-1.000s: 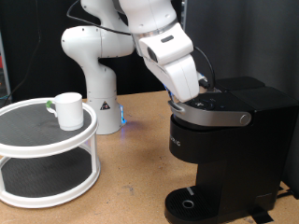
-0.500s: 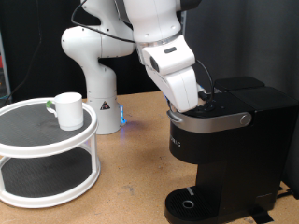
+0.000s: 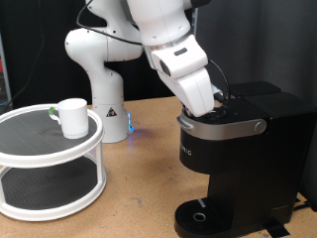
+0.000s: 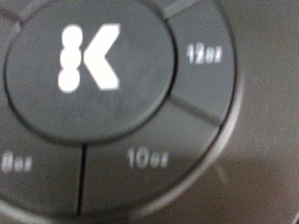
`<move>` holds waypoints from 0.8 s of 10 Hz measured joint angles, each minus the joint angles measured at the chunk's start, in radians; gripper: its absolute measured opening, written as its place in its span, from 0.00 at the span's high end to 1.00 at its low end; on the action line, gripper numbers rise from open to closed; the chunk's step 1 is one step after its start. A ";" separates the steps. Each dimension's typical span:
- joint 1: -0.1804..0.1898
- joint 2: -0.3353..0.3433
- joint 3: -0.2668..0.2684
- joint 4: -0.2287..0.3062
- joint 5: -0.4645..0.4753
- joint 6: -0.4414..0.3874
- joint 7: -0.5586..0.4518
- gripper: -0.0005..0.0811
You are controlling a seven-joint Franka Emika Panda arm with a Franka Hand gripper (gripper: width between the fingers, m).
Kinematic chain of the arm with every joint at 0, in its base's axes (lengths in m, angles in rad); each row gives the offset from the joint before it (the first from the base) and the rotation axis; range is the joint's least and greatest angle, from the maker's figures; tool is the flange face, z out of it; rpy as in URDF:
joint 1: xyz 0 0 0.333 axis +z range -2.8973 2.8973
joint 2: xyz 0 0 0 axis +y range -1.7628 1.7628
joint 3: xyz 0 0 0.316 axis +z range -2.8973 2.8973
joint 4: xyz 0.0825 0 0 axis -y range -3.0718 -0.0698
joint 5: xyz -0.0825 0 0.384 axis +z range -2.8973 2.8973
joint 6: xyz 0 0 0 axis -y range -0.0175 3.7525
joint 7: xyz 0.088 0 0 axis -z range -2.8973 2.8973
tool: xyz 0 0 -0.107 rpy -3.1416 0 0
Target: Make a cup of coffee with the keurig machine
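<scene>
Claw (image 3: pixel 214 105) down on top of the keurig machine (image 3: pixel 238 159), at the button panel just behind the silver-grey lid handle (image 3: pixel 226 124). Fingers hidden against the black top; cannot tell how far open, nothing seen held. Versus half a second ago: arm barely shifted, wrist a touch further toward the exterior view's right; a second ago sat slightly higher and more to the left, so has closed in on the buttons. Wrist view filled by the round button cluster: big K logo button (image 4: pixel 84 61), 12oz button (image 4: pixel 201 56), 10oz button (image 4: pixel 145 159), partly cut 8oz button (image 4: pixel 23 163); blurred, very close. Keurig machine near the counter's right edge, round drip base (image 3: pixel 203 215) at the front, nothing on it. White cup (image 3: pixel 72 116) unmoved, upright on the top tier of the white two-tier round shelf (image 3: pixel 50 159) at the counter's left edge, well apart from the machine. Robot base (image 3: pixel 104 99) at the counter's back, unchanged.
</scene>
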 joint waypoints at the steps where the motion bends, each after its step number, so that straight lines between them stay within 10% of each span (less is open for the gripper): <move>1: 0.000 -0.004 -0.002 0.003 0.020 -0.009 -0.018 0.99; 8: -0.004 -0.057 -0.035 0.049 0.080 -0.099 -0.059 0.99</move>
